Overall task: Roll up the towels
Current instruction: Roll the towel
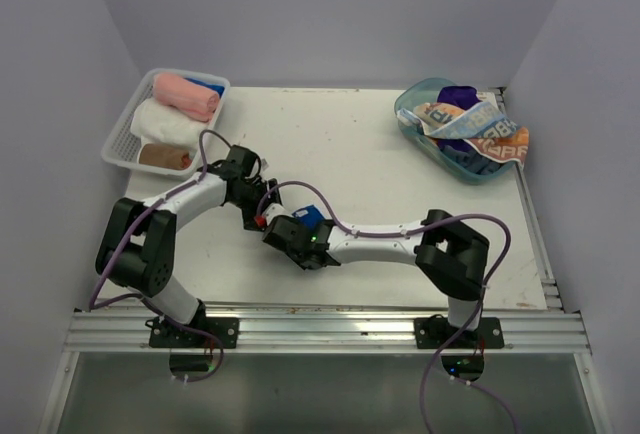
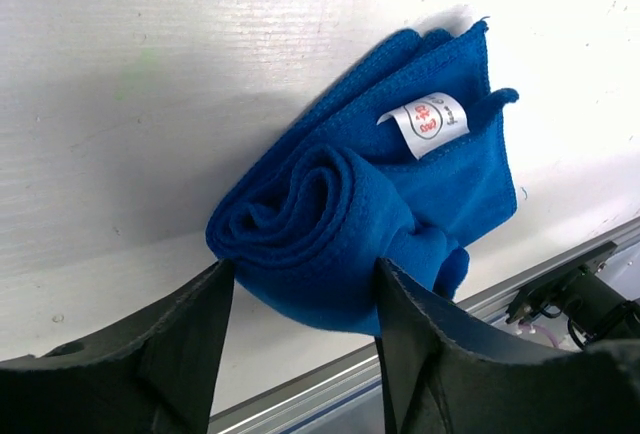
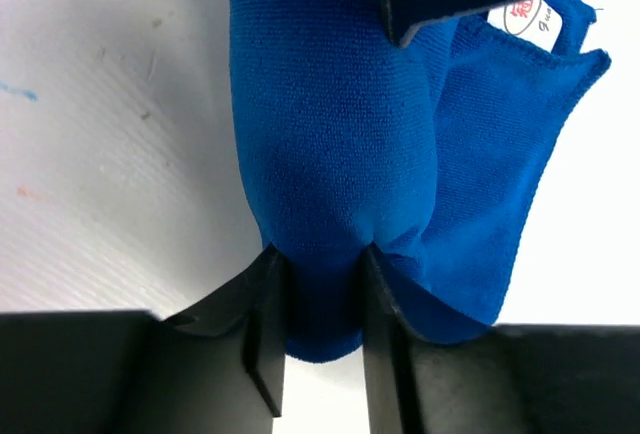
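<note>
At the far left of the counter (image 1: 340,154) sits a white mesh basket (image 1: 120,134). It holds three rolled towels side by side: a pink towel (image 1: 186,95) at the back, a white towel (image 1: 165,124) in the middle and a brown towel (image 1: 165,157) nearest the arms. A bit of blue cloth (image 1: 212,85) shows behind the pink one.

The left arm reaches toward the middle of the counter. Its left fingers (image 2: 190,354) stand apart on either side of one end of the blue towel (image 1: 309,216). That end shows a spiral of folds, and whether the fingers press on it cannot be told. The blue towel lies on the counter, partly rolled, with a loose flap and a white tag (image 2: 424,124) beside the roll.

From the other side, the right fingers (image 3: 255,334) are clamped on the roll's opposite end, where the cloth is squeezed narrow between them.

At the far right stands a clear teal tub (image 1: 400,112). It holds a purple towel (image 1: 458,96) and a printed towel (image 1: 490,134) in cream, orange and light blue, which spills over its rim.
</note>
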`<action>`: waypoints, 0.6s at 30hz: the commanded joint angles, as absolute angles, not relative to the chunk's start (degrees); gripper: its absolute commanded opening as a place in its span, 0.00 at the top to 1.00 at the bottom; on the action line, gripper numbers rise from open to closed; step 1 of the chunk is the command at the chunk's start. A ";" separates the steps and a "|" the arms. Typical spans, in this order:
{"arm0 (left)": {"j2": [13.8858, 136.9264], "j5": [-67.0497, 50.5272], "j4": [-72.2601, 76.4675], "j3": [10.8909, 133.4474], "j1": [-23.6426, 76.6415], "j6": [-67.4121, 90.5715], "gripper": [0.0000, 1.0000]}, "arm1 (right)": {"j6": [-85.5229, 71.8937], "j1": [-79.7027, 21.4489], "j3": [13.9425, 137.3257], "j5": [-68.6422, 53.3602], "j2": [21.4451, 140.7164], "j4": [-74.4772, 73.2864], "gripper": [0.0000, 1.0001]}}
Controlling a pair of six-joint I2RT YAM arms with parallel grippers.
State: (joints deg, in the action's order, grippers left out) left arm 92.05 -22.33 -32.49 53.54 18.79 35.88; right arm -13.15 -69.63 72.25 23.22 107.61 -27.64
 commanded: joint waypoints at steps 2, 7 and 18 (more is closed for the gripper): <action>90.79 -21.62 -35.85 58.26 18.55 33.31 0.36 | -16.17 -67.33 69.61 19.17 107.94 -24.44 0.81; 88.33 -20.92 -38.76 60.99 16.71 31.99 0.29 | -18.80 -64.17 65.84 10.12 103.19 -19.87 0.97; 83.50 -26.18 -36.30 56.52 15.82 32.43 0.19 | -26.62 -58.37 59.25 -9.65 98.70 -9.06 1.00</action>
